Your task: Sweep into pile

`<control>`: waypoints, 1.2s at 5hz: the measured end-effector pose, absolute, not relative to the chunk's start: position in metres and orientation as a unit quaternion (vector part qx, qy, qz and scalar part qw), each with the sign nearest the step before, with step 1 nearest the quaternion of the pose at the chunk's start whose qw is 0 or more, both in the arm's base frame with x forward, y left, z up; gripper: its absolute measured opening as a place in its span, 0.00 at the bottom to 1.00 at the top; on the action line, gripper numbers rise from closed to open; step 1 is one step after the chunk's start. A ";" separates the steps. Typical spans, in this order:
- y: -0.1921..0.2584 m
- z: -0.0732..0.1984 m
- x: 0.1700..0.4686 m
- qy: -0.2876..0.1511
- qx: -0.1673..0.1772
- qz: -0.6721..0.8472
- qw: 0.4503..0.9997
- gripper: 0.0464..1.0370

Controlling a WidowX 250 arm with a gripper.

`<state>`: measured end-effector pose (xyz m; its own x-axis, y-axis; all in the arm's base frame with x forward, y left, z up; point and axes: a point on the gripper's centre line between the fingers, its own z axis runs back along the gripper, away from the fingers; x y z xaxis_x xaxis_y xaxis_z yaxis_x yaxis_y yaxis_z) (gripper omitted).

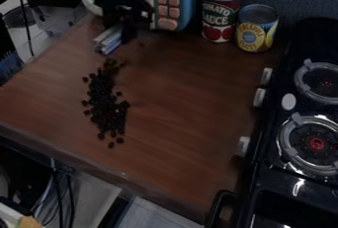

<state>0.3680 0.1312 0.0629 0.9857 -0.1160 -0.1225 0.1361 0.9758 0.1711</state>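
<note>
Small dark pieces (105,103) lie on the brown wooden table (178,118), left of its middle. They form a long, uneven band running from upper left down toward the near edge, densest in the middle and lower part. Several single pieces lie loose around the band's sides and lower end. The black gripper (122,15) is at the top left, above the far end of the band and in front of a blue toy. Just below it a white and blue striped object (109,39) is close to the table; whether it is held is unclear.
A tomato sauce can (220,12) and a pineapple can (256,28) stand at the back. Behind the gripper is a blue toy with pink buttons (168,5). A black toy stove (290,158) with knobs borders the right side.
</note>
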 end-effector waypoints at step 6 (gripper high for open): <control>0.158 0.057 0.392 0.026 0.072 -0.535 0.841 0.34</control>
